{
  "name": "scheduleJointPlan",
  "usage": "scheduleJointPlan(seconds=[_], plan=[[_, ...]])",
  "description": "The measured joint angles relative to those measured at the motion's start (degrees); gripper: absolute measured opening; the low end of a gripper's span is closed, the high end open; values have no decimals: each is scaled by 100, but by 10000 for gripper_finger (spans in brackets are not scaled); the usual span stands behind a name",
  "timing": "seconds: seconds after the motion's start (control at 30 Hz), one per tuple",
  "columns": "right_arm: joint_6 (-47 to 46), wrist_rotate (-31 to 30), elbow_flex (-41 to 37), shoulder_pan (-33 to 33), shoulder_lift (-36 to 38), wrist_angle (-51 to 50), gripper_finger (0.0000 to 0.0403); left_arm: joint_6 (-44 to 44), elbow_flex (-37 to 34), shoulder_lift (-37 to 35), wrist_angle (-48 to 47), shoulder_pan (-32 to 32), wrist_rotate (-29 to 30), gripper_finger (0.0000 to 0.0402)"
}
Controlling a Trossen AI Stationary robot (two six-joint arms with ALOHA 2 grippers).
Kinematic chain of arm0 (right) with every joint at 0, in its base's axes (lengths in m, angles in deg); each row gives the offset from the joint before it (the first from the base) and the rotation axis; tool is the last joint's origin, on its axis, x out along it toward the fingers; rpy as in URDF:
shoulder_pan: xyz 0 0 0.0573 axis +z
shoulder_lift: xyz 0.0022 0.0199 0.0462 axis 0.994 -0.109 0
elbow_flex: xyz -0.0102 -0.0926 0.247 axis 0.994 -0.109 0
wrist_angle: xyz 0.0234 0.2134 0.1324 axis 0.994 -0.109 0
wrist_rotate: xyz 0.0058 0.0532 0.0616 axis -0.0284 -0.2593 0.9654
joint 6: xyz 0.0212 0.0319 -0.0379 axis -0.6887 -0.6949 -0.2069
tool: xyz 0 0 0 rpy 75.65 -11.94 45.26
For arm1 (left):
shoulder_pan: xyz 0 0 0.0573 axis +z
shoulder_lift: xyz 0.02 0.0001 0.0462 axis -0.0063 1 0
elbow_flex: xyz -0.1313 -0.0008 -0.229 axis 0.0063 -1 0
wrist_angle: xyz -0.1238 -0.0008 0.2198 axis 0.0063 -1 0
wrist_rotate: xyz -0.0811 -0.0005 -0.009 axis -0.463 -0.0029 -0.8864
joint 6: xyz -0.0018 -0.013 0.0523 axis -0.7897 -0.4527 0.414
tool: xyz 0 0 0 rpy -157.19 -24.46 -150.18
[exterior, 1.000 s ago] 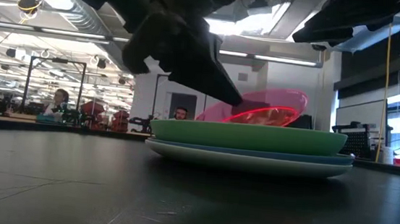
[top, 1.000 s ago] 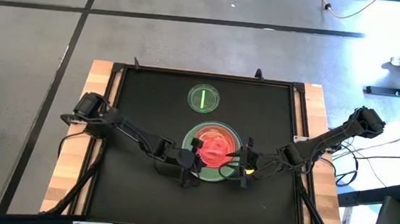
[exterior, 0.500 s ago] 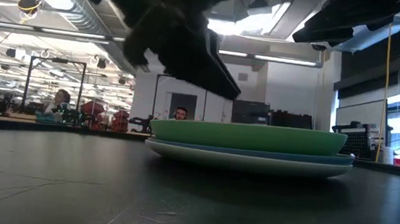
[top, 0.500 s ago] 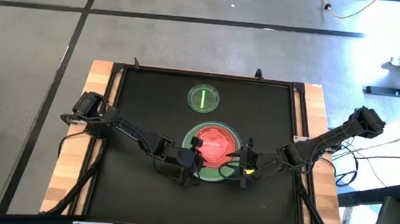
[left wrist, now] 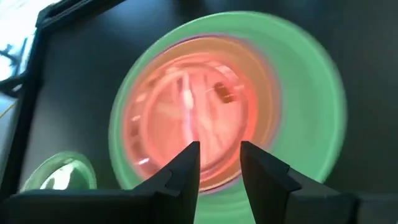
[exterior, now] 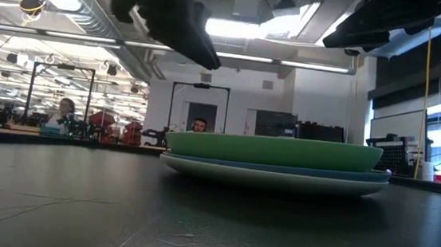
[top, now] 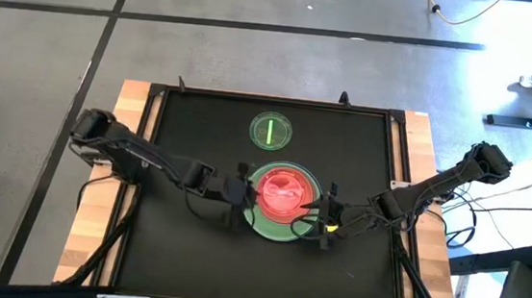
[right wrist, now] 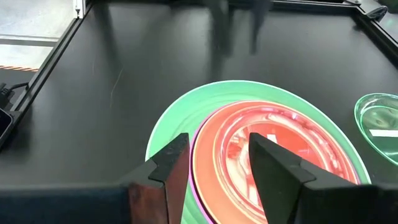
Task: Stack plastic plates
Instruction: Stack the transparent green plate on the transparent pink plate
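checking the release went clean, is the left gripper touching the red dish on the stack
Apart. In the high view the left gripper sits at the edge of the green plate, the green rim between it and the red dish. The left wrist view shows nothing between its open fingers.

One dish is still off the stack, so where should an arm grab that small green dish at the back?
Grip the green dish by its thin raised rim, coming from above at the stack-facing edge; it lies flat and alone on the table.

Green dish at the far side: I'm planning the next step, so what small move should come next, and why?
Probably send the open left gripper toward the green dish: it lies alone, apart from the stack, where the red dish already rests.
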Motion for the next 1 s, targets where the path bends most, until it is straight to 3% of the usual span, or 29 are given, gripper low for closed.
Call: scheduleJointPlan(seconds=[0.2, 0.53, 0.83, 1.0], plan=[[1, 2, -2, 0, -2, 0, 159, 220, -305, -152, -84, 822, 19, 99], [11, -256, -2, 0, -2, -101, 159, 1011, -882, 188, 361, 1993, -155, 99], [13, -302, -4, -1, -2, -127, 159, 1372, -920, 778, 911, 2574, -265, 98], [11, -345, -4, -2, -2, -127, 159, 1760, -920, 1050, 932, 2781, -655, 98]])
